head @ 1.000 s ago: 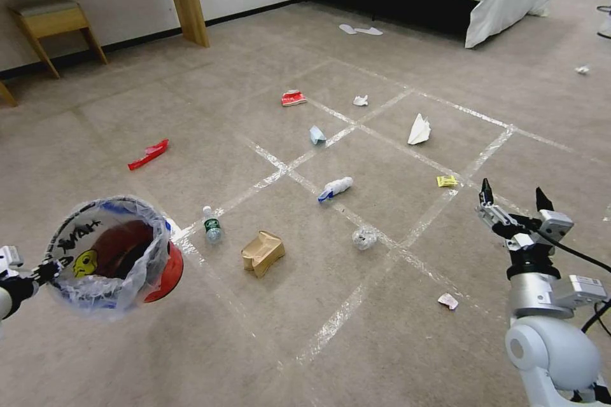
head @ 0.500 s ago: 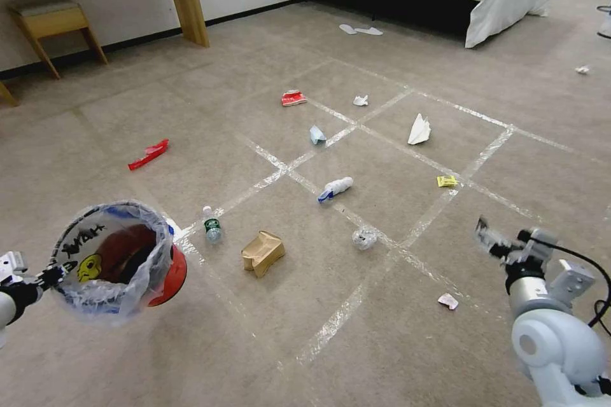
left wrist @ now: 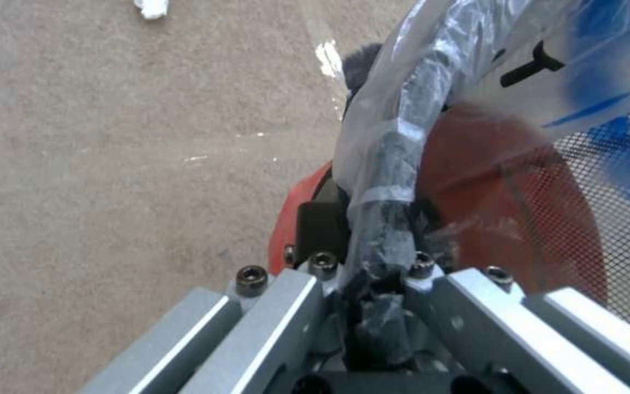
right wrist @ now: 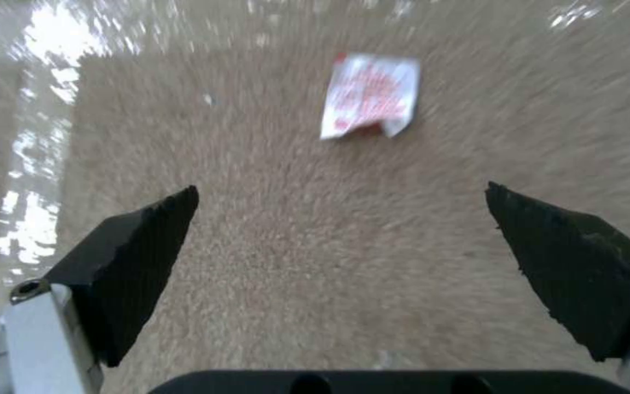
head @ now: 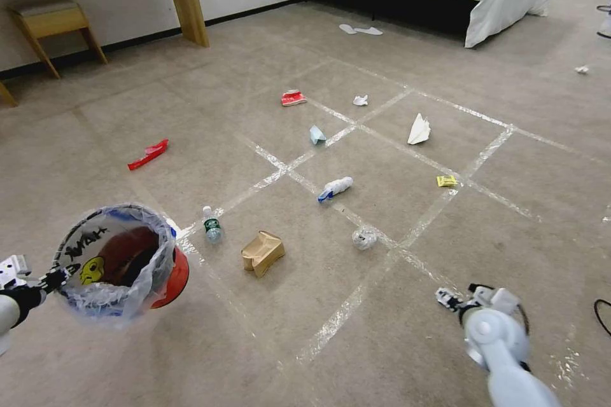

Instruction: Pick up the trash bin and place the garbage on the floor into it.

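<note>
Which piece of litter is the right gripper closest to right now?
The small white wrapper with red print, lying flat on the carpet just ahead of the open right gripper; the other litter lies farther off.

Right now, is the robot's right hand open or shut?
Open: the right gripper's black fingers are spread wide above a white wrapper.

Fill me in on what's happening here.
The left end effector holds the red trash bin by its bagged rim, off the carpet. The right end effector points down, fingers spread, above a small white and red wrapper on the floor. Bottles, a brown paper bag and paper wads lie scattered.
</note>
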You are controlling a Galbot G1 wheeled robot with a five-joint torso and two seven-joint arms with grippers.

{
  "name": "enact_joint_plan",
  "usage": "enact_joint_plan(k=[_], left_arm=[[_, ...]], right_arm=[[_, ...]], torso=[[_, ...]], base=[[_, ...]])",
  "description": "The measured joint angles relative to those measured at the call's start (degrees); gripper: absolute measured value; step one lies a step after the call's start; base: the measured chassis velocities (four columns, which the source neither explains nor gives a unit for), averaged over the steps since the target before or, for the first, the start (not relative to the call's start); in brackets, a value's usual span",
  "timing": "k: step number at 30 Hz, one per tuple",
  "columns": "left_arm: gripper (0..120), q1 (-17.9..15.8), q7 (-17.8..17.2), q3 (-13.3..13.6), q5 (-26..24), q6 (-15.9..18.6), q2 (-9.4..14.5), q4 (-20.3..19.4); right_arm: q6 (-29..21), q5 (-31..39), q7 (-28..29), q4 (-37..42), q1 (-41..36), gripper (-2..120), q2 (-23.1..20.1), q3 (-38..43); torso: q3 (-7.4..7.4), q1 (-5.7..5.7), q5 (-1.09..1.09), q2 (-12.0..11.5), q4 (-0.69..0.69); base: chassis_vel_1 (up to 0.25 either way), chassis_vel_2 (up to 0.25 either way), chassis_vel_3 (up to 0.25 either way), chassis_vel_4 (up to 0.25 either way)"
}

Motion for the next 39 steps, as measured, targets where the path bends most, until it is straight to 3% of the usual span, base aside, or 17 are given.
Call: enact_joint_plan(k=[4,22,31,35,37,39], left_arm=[[0,0.2,0.0,0.0,0.1,0.0,0.0,-0.1],[0,-0.4,0.9,0.5,0.8,0.0,0.1,1.9],[0,-0.6,1.2,0.9,1.2,0.0,0.3,2.1],[0,-0.6,1.3,1.0,1.3,0.0,0.3,2.1],[0,-0.5,1.5,1.0,1.4,0.0,0.2,2.1],[0,-0.4,1.6,1.0,1.5,0.0,0.2,2.0]], right_arm=[[2.1,-2.9,-2.7,-5.4,3.4,100,0.7,-1.1],[5.6,-6.5,-5.6,-15.3,8.4,99,1.5,-0.3],[6.9,-8.4,-6.6,-18.2,9.6,70,2.1,-0.3],[7.0,-8.6,-6.8,-18.3,9.6,63,2.2,-0.4],[7.1,-8.9,-7.2,-18.7,9.7,47,2.3,-0.5],[7.2,-9.1,-7.3,-18.9,9.7,43,2.3,-0.6]], torso=[[0.0,0.0,0.01,0.0,0.0],[0.0,0.0,0.0,0.0,0.0],[0.0,0.0,0.01,0.0,0.0],[0.0,0.0,0.0,0.0,0.0],[0.0,0.0,0.0,0.0,0.0],[0.0,0.0,0.0,0.0,0.0]], base=[[0.0,0.0,0.0,0.0],[0.0,0.0,0.0,0.0],[0.0,0.0,0.0,0.0],[0.0,0.0,0.0,0.0],[0.0,0.0,0.0,0.0],[0.0,0.0,0.0,0.0]])
